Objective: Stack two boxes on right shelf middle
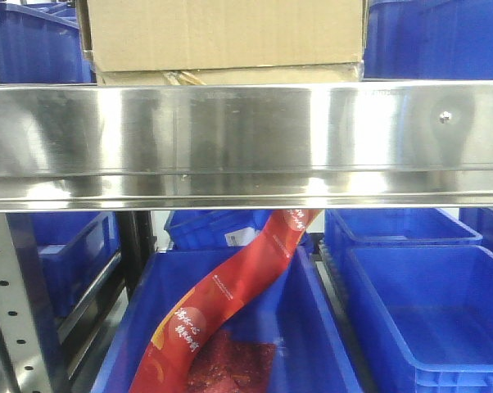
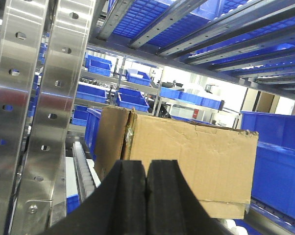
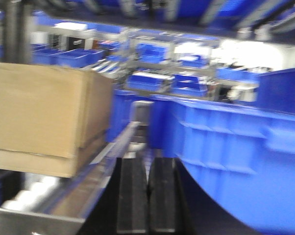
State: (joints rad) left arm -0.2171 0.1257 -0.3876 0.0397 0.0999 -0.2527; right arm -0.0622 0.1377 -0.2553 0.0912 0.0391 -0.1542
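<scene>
The large box (image 1: 226,33) is sitting on the flat box (image 1: 230,76) on the shelf (image 1: 246,139). The left gripper (image 2: 146,183), jaws pressed together and empty, is pointing at the stack just ahead. The right gripper (image 3: 148,183), also closed, is hanging with the stack ahead to its left.

I'm in a warehouse or stockroom — steel racks (image 1: 246,139) on perforated uprights (image 2: 17,122), rows of blue bins (image 1: 427,303) near and far, cardboard boxes (image 2: 186,166) on the shelf — more racking runs back behind.
</scene>
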